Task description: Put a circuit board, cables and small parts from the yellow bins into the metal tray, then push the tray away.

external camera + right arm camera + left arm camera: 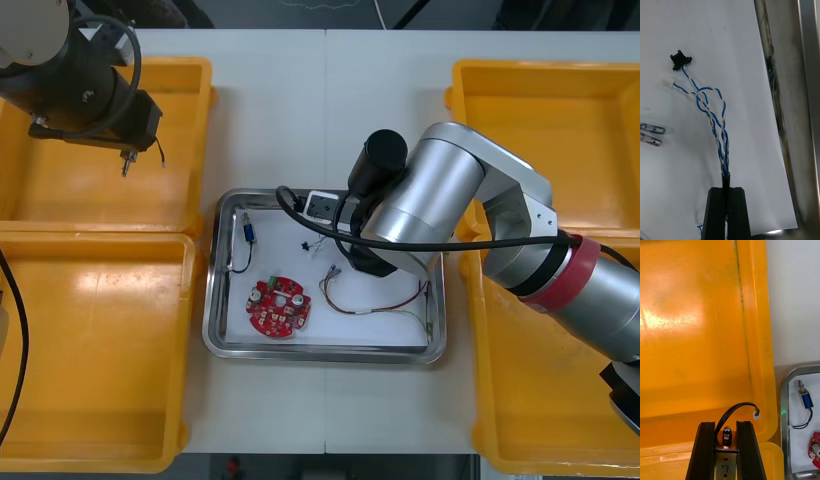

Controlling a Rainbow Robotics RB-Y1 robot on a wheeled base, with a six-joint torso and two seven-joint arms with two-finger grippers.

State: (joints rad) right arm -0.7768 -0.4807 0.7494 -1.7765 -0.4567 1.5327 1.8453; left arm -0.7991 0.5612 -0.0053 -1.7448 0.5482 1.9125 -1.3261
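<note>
Loading the tray [212, 300]
Right hand [728, 189] pinches blue-white cable [711, 112] over it, release likely next; left hand [726, 425] holds metal part with black wires [735, 410].

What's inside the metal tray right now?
Board, red-yellow cable, small metal part, and a blue-white cable in the right gripper, whose arm hides the tray's far right corner. Left gripper holds a metal part with black wires over a bin.

Electronics assembly lab or workshop bench. Evidence: yellow bins [100, 330] flanking light table [270, 100]; metal tray [211, 300] lying between, holding round red circuit board [279, 307], twisted blue and white cable [715, 120], small metal part [245, 226].
</note>
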